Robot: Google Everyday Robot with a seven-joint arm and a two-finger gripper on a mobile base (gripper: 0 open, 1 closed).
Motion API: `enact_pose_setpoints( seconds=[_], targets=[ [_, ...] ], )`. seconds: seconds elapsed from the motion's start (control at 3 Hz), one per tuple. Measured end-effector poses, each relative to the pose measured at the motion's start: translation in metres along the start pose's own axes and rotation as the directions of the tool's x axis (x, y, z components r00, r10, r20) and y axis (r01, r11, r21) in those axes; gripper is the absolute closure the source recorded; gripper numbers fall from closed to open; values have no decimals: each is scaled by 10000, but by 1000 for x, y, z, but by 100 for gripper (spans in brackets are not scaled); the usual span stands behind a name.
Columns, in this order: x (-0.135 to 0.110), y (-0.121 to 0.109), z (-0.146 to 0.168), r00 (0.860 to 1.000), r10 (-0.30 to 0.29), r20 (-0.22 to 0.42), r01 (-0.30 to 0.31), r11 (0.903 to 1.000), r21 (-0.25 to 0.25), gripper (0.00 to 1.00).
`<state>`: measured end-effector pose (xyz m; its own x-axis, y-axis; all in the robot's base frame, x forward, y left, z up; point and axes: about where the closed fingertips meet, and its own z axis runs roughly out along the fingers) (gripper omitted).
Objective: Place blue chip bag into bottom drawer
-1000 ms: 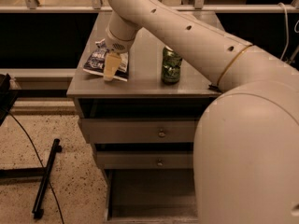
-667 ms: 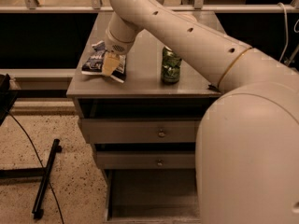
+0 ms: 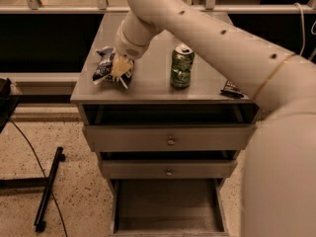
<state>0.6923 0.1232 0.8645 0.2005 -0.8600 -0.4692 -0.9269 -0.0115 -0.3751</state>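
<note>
Bottom drawer: nearest the camera and pulled out, its wide grey floor bare, with nothing lying in it.
Upper drawers: the two shallower, knobbed ones above it are pushed in.
Tabletop: the flat grey top of the cabinet, which carries everything else.
Black packet: lies flat near the front right edge, well apart from the bag.
Green can: stands upright near the middle, to the right of the bag and clear of it.
Blue chip bag: lies crumpled at the left side of the tabletop, seemingly resting on the surface and not lifted.
Tool: lowered onto the right side of the bag and touching it; it is nearly shut and still closing, but I cannot tell whether it has a real hold.
Arm: reaches in from the right across the far part of the tabletop.
Progress: early. The drawer is ready to receive and the tool has reached the bag. A confirmed grasp, the lift, the carry down and forward over the drawer, and the release all appear to be left.
</note>
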Motion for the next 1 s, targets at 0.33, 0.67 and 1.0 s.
enact_pose_setpoints(
  seconds=[0.33,0.67,1.0],
  targets=[
    [-21,52,-55,9846,-1185,1290,1172,9930,172,100],
    [-22,103,-86,9514,-1668,2589,1762,9843,-131,100],
    [22,151,-94,9383,-1630,3051,2028,9738,-1034,100]
  ],
)
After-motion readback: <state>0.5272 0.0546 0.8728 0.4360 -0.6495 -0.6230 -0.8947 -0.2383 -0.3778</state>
